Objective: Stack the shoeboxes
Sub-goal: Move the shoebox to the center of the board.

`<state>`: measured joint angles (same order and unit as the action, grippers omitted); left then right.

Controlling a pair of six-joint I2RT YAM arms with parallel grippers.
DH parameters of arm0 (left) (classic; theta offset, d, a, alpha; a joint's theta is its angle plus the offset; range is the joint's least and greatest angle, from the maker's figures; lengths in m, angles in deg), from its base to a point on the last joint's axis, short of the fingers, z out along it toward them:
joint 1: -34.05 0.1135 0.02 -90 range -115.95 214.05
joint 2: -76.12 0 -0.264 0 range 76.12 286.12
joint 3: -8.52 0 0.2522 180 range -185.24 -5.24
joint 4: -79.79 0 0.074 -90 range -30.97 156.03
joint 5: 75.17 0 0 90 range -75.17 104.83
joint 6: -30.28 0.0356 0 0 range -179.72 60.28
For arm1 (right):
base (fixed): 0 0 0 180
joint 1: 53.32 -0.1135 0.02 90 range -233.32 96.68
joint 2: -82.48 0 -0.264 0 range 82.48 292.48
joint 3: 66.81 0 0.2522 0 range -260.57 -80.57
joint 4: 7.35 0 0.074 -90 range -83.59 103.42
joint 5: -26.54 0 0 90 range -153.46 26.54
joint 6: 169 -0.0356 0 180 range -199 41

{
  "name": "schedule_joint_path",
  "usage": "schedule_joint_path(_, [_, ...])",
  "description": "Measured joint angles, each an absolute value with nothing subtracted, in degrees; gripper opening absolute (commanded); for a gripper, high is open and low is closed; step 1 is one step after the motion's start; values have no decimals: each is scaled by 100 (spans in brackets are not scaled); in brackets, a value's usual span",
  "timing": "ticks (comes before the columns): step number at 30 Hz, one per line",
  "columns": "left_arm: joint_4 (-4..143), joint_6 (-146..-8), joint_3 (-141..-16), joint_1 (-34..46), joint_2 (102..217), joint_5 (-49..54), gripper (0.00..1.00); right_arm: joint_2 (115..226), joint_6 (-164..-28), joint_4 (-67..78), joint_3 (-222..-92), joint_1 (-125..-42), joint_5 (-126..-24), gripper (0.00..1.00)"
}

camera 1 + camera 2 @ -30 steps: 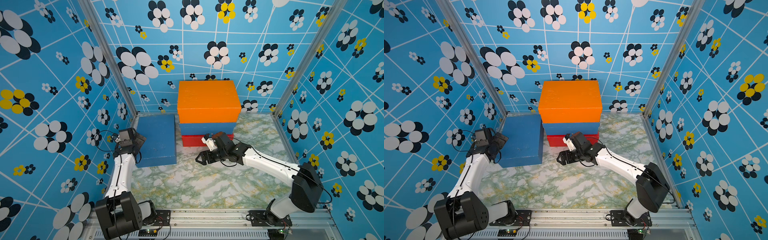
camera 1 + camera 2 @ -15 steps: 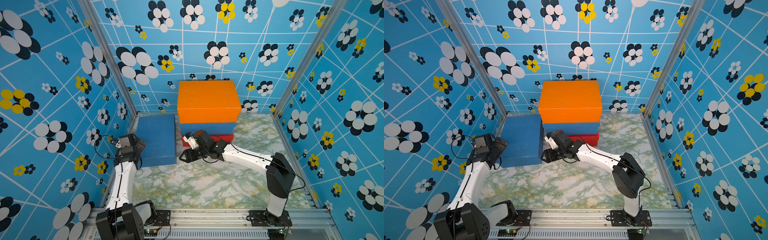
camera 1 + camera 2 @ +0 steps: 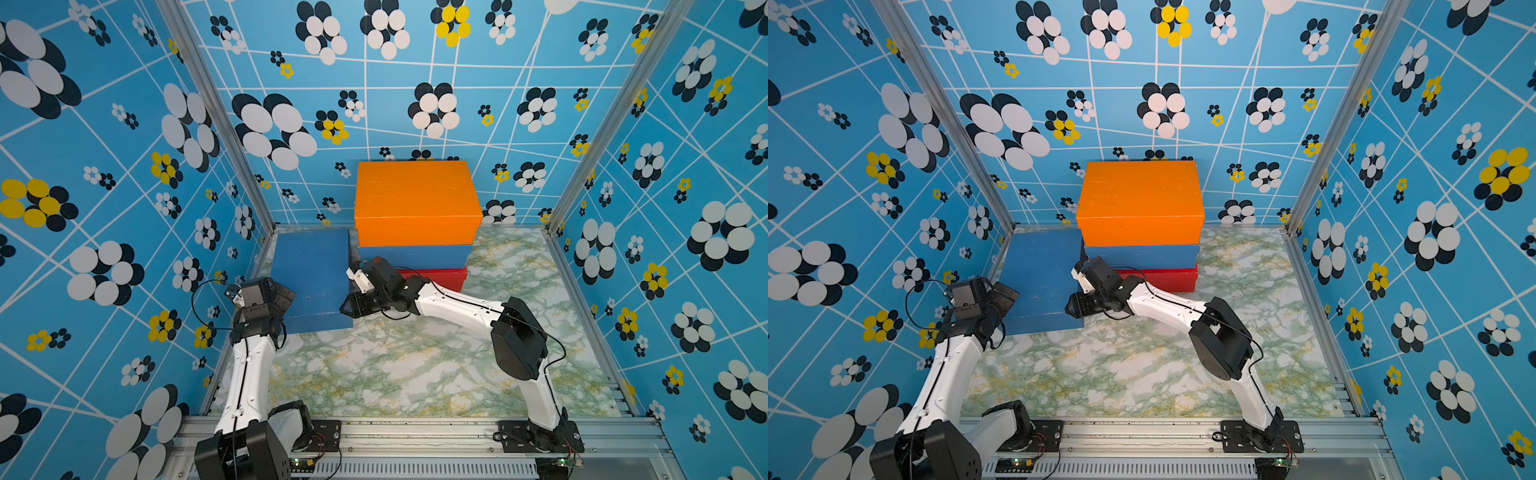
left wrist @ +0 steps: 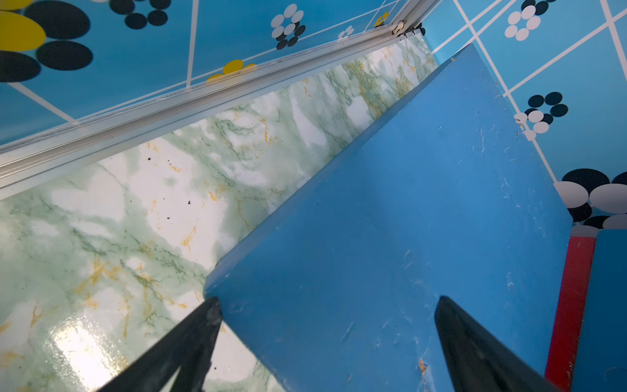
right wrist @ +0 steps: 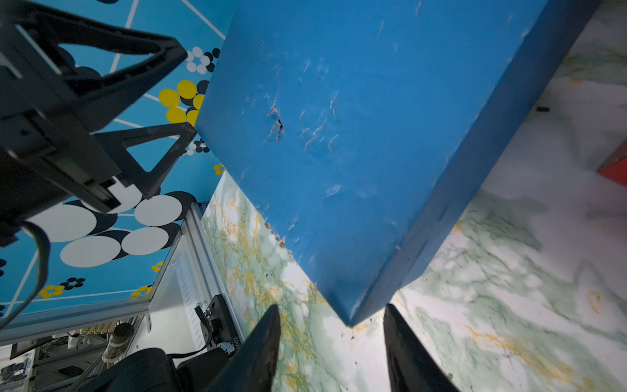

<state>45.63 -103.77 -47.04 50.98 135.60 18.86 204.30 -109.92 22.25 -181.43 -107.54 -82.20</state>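
Standing at centre frame, the matte orange shoebox (image 3: 415,199) tops a stacked blue shoebox (image 3: 415,257) and red shoebox (image 3: 440,277). Left of them, a scuffed lone blue shoebox (image 3: 311,274) sits on the glossy marbled table (image 3: 395,374). Left gripper (image 4: 327,299) straddles one corner, jaws spread; right gripper (image 5: 332,305) is closing around another.

Seeing orange shoebox (image 3: 415,199), blue shoebox (image 3: 415,255), red shoebox (image 3: 440,277), scuffed blue shoebox (image 3: 311,274); counter (image 3: 395,365) showing green-gold marbling; walls (image 3: 104,145) blue floral.
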Motion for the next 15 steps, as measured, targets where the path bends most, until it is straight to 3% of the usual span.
schedule_joint_path(15, [4121, -10380, -4341, 5109, 12824, 1460, 100, 20561, -11121, 2249, -18263, -10758, -8043, 49])
